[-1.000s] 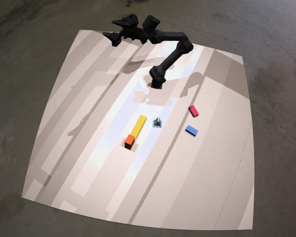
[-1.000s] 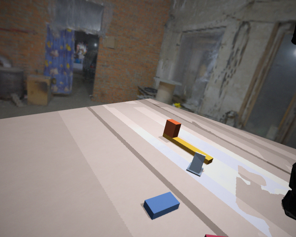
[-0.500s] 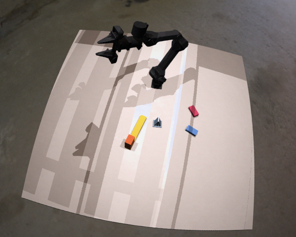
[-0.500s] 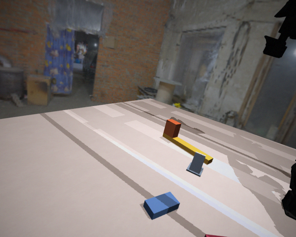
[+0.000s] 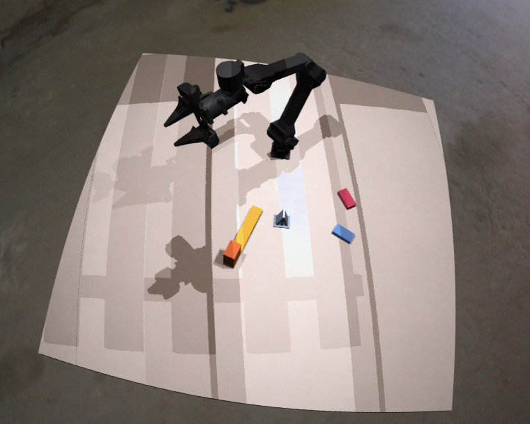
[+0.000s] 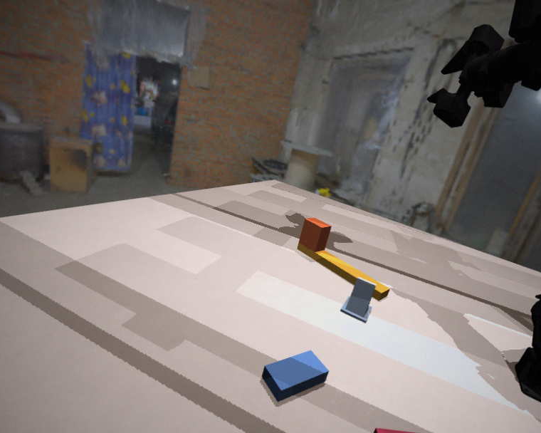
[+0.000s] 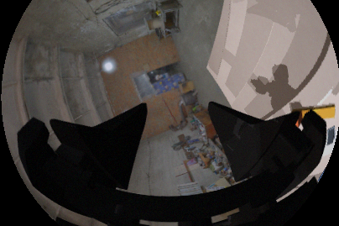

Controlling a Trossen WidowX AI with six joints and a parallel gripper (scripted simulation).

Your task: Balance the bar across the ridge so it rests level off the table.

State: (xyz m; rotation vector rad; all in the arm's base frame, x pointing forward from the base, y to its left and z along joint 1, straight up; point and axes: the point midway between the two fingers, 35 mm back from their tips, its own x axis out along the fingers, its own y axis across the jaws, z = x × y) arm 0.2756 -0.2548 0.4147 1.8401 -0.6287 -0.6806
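A yellow bar (image 5: 248, 225) (image 6: 345, 269) lies flat on the table with an orange block (image 5: 231, 252) (image 6: 315, 233) on one end. A sliver of the bar (image 7: 318, 112) shows at the right edge of the wrist view. The grey ridge (image 5: 284, 215) (image 6: 359, 298) stands on its small base just beside the bar's bare end, apart from it. My gripper (image 5: 179, 132) (image 7: 177, 106) is open and empty. It hangs high in the air near the table's far left part, far from the bar and the ridge, pointing sideways.
A red block (image 5: 346, 198) and a blue block (image 5: 343, 233) (image 6: 295, 373) lie flat to the right of the ridge. The arm's base (image 5: 281, 148) stands at the back middle of the table.
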